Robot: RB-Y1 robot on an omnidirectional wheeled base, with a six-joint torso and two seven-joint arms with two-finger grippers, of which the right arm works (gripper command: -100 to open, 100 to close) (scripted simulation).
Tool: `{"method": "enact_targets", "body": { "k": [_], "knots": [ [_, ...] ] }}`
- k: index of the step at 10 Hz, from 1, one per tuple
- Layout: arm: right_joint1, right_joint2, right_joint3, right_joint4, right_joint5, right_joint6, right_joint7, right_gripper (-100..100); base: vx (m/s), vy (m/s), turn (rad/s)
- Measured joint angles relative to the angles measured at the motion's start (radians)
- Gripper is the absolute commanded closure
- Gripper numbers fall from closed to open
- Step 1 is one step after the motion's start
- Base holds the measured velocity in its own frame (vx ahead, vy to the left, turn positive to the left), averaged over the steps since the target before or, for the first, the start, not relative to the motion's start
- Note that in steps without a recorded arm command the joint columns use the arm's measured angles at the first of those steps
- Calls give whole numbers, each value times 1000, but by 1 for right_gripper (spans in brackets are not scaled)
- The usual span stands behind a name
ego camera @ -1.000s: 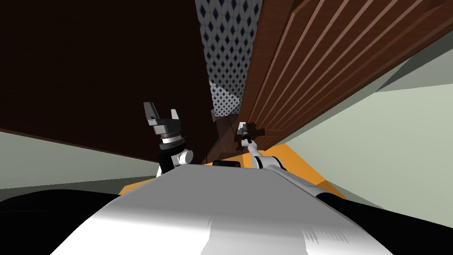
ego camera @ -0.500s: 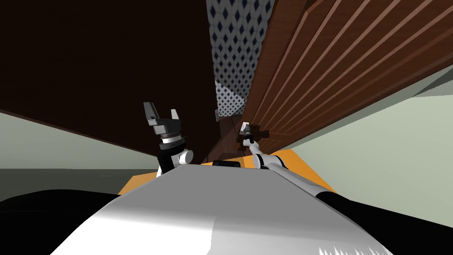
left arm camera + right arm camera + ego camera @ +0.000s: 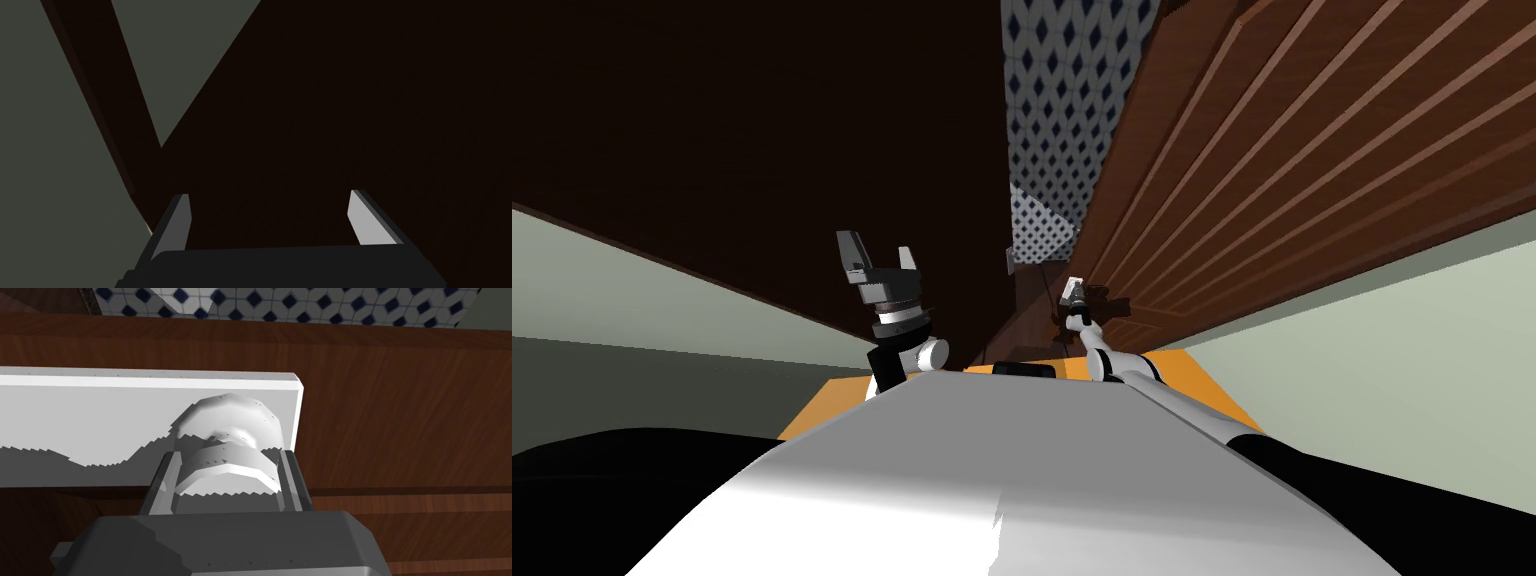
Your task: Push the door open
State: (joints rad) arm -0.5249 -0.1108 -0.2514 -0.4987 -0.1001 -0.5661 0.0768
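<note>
Here, robot's right gripper (image 3: 227,464) clamps the white knob (image 3: 230,433) w/ both fingers for purchase to push the brown door (image 3: 1272,180), ajar ahead-right; left gripper (image 3: 877,258) idles, fingers spread, nr a dark brown surface (image 3: 732,130).

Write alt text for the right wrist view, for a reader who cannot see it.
The right claw is shut on a white door knob, gripping it from both sides. The knob sits on a white plate fixed to a brown wooden door, with blue-and-white patterned tiles beyond the door.
</note>
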Motion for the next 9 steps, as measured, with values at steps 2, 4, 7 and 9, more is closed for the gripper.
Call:
{"method": "enact_targets", "body": {
  "k": [2, 4, 7, 9],
  "knots": [
    [5, -12, -44, -2, -12, -1, 19, 100, 41, -24, 201],
    [17, -28, -87, -7, -24, -4, 36, 100, 40, -20, 228],
    [23, -36, -128, -17, -35, -8, 57, 100, 19, -9, 67],
    [22, -44, -154, -10, -42, -5, 71, 100, 17, -8, 128]
  ]
}}
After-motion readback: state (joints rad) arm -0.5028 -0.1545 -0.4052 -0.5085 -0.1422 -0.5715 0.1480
